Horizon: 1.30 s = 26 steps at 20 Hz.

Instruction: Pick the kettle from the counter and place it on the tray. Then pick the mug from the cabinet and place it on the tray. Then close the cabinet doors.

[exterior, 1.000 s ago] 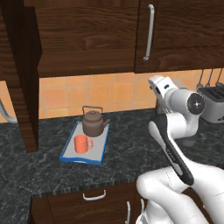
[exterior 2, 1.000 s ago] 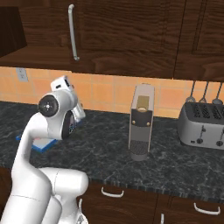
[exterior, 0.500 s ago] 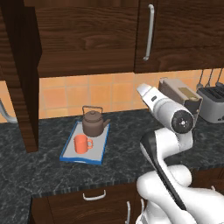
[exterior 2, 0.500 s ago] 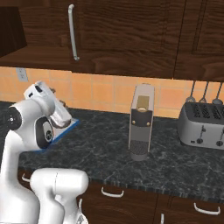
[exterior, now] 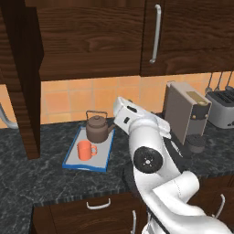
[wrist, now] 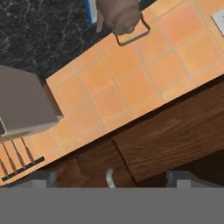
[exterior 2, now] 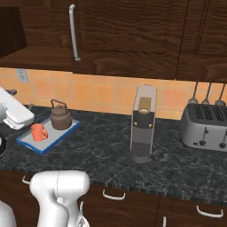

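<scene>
Swinging left since a second ago, the arm now sits just right of the tray (exterior: 73, 162), its hand (wrist: 109, 177) wide open, holding nothing. Kettle (exterior: 96, 129) and mug (exterior: 85, 150) stand on the tray on the worktop (exterior: 27, 178). One cabinet door (exterior: 20, 77) hangs open.

Left base view: I'm looking from behind the arm's left, forward and down over the counter (exterior: 41, 178), with the tray (exterior: 73, 161) at mid-distance and the cabinet (exterior: 91, 41) above.
Right base view: I'm looking from behind the arm's right, same way, and the tray (exterior 2: 31, 142) is sitting far left.
Shared: both are taking in the tray, kettle (exterior: 97, 129), mug (exterior: 85, 150), coffee machine (exterior 2: 142, 123) and toaster (exterior 2: 206, 126).
Hand view: I'm looking close at the tiled wall (wrist: 127, 83), rolled over, the kettle hanging at the top.
</scene>
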### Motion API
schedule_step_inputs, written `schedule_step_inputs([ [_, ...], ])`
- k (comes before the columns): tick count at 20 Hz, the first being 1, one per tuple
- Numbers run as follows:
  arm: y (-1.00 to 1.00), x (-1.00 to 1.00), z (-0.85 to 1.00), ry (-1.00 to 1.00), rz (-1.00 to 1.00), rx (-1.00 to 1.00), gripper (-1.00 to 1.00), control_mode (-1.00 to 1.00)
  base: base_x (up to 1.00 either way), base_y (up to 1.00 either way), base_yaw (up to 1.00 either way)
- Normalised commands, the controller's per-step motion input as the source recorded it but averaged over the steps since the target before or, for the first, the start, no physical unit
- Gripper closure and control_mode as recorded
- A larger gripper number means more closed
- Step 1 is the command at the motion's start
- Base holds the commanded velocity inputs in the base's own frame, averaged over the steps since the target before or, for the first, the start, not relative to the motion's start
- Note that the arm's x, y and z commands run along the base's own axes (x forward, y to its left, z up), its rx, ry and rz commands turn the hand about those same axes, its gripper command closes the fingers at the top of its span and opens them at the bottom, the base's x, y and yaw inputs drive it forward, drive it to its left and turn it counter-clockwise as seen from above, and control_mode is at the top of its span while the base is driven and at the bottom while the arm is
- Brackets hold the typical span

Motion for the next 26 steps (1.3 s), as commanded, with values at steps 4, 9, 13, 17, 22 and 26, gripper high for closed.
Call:
schedule_step_inputs([
  [4, 0.03, 0.05, -0.33, -0.74, -0.10, -0.32, -1.00, -1.00, 0.00, 0.00, 0.00],
  [9, 0.11, -0.14, -0.02, -0.45, -0.30, -0.30, -1.00, -1.00, 0.00, 0.00, 0.00],
  [13, 0.15, -0.35, -0.12, -0.14, -0.13, -0.12, -1.00, -1.00, 0.00, 0.00, 0.00],
  [17, 0.51, -0.58, -0.01, -0.15, 0.00, -0.21, -1.00, -1.00, 0.00, 0.00, 0.00],
  [22, 0.58, -0.07, 0.00, 0.00, -0.08, -0.12, -1.00, -1.00, 0.00, 0.00, 0.00],
  [26, 0.65, -0.17, 0.08, 0.02, -0.18, -0.04, -1.00, -1.00, 0.00, 0.00, 0.00],
])
